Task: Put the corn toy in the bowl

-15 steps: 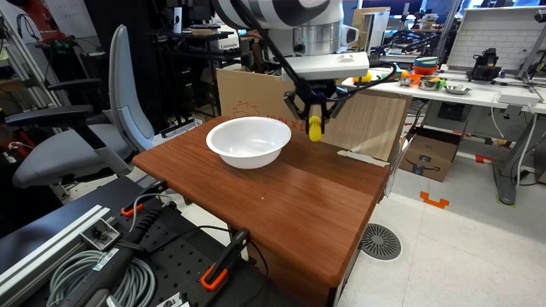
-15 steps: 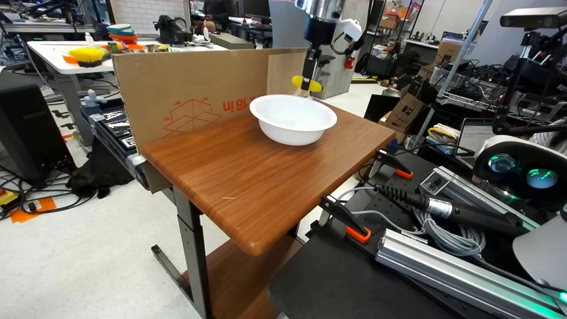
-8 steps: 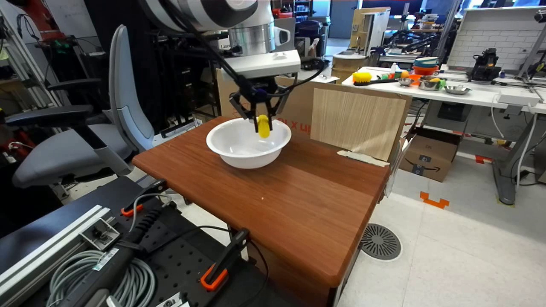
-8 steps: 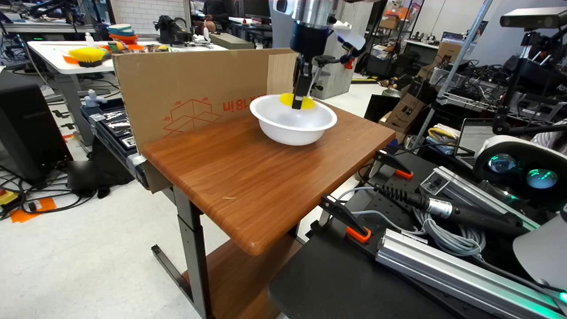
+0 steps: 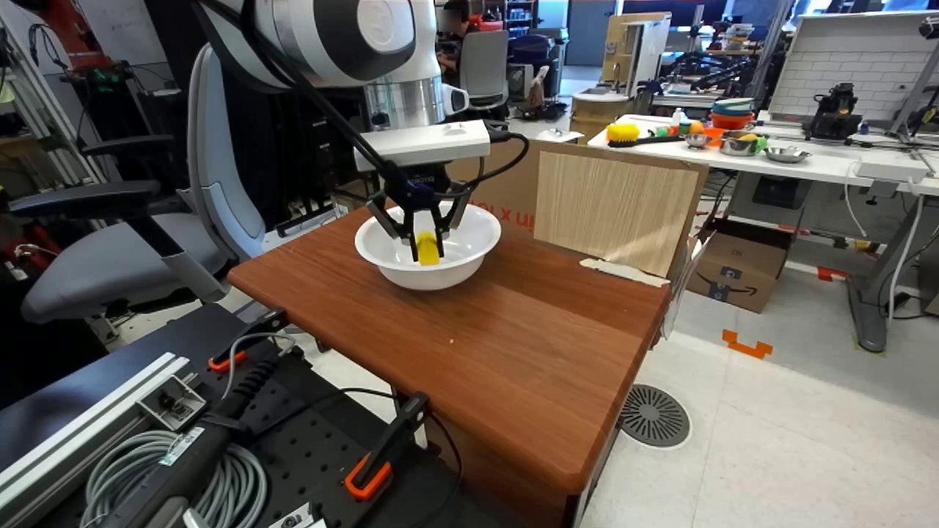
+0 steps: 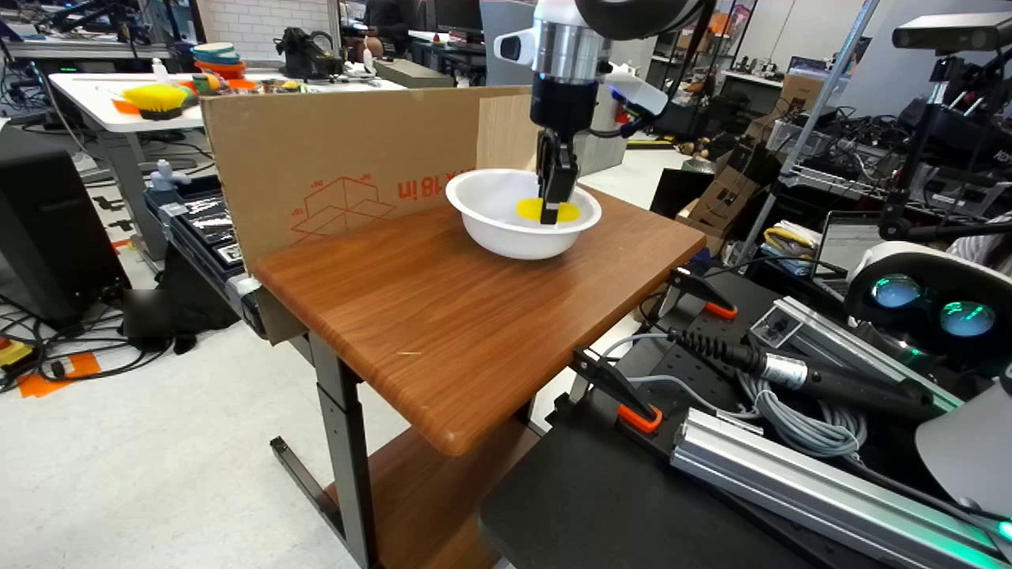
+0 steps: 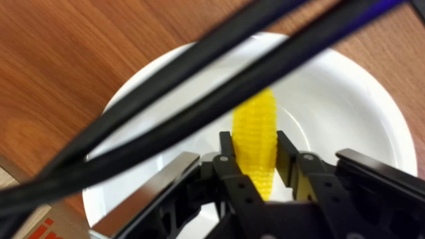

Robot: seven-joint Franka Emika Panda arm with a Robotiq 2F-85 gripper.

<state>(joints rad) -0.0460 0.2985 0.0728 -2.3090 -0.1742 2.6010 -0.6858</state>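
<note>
I have my gripper (image 5: 428, 251) opening around the corn toy (image 7: 255, 136), fingers (image 7: 226, 142) at its nine and three o'clock, and in the wrist view the toy runs roughly twelve to six. It's inside the rim of the bowl (image 5: 422, 279); whether it touches the bottom, I can't tell. Black cables (image 7: 265, 71) slant from eight toward two. In an exterior view, the bowl stands toward eleven o'clock on the table (image 5: 513, 352).
</note>
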